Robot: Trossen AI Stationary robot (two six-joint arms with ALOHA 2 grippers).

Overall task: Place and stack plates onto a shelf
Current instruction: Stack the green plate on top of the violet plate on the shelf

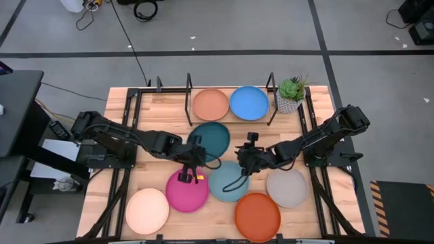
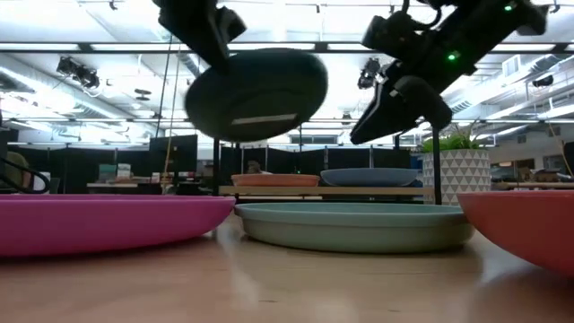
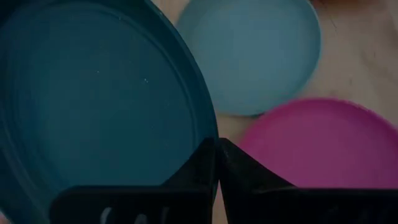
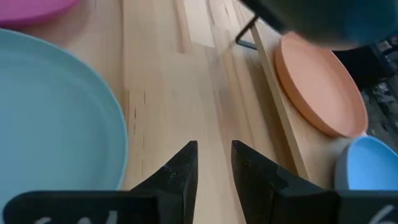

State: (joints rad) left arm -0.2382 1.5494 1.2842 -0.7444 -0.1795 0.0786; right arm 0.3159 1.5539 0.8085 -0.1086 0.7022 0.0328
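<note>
My left gripper (image 1: 193, 161) is shut on the dark teal plate (image 1: 211, 139), which hangs in the air above the table's middle (image 2: 256, 94). The tan-brown plate (image 1: 211, 104) and the blue plate (image 1: 249, 102) lie side by side on the shelf (image 1: 188, 91) at the far edge. The magenta (image 1: 186, 191), light teal (image 1: 228, 181), grey (image 1: 287, 187), orange (image 1: 258, 215) and cream (image 1: 146, 211) plates lie flat on the table. My right gripper (image 1: 244, 157) hovers narrowly open over bare wood (image 4: 214, 158) beside the light teal plate (image 4: 50, 124), touching nothing. My left gripper pinches the dark teal plate's rim (image 3: 208, 134) between its two fingers, on the plate's near-left side. The fingers come slanting from the table's left. The plate is lifted clear of the table, nearly level, with a slight tilt in the low view.
A potted plant (image 1: 291, 95) stands at the shelf's right end. Long black frame rails (image 1: 129, 135) run along both table sides. Bare wood shows between the shelf and the plates lying on the table.
</note>
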